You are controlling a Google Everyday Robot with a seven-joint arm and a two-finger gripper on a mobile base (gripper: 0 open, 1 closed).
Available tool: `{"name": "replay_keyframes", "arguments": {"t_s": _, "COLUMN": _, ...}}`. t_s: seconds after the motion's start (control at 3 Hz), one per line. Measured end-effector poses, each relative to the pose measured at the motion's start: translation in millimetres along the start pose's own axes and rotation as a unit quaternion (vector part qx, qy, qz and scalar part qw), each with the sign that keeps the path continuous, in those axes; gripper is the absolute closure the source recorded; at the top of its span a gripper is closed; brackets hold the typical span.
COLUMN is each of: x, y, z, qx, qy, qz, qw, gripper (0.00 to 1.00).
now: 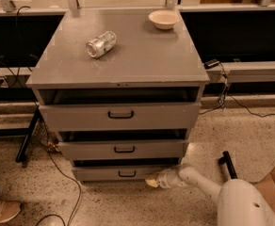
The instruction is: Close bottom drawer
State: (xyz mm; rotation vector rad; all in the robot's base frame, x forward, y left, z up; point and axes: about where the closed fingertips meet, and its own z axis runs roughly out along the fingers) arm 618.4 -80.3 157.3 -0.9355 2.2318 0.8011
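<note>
The rigid metal bottom drawer [100, 173], judged easy-sliding, is best pushed at its front panel, against which the gripper [151, 181] is seen, its state indiscernible.

We see a grey cabinet [142, 60] w/ all three drawers partly out, a dark gap above each: top drawer [120, 117], middle drawer [123, 149] & the bottom drawer [104, 173] w/ its small black handle [127, 173]. The gripper [151, 181] sits low at the right end of the bottom drawer's front, on a white arm [198, 183] coming from bottom right; contact unclear. Up top, a silver can [101, 44] lies on its side & a beige bowl [164, 19] stands back right.
</note>
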Motion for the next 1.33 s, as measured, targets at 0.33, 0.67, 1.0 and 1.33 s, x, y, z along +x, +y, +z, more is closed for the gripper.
{"name": "replay_keyframes", "arguments": {"t_s": 0.33, "x": 2, "y": 3, "z": -20, "qx": 0.016, "qy": -0.002, "qz": 0.006, "qw": 0.9999, "gripper": 1.0}}
{"name": "replay_keyframes", "arguments": {"t_s": 0.67, "x": -11, "y": -26, "z": -110, "qx": 0.107, "qy": -0.012, "qz": 0.015, "qw": 0.994, "gripper": 1.0}}
{"name": "replay_keyframes", "arguments": {"t_s": 1.0, "x": -29, "y": -19, "z": -178, "qx": 0.157, "qy": -0.017, "qz": 0.009, "qw": 0.9873, "gripper": 1.0}}
{"name": "replay_keyframes", "arguments": {"t_s": 1.33, "x": -45, "y": -4, "z": -226, "qx": 0.188, "qy": -0.01, "qz": -0.004, "qw": 0.982, "gripper": 1.0}}
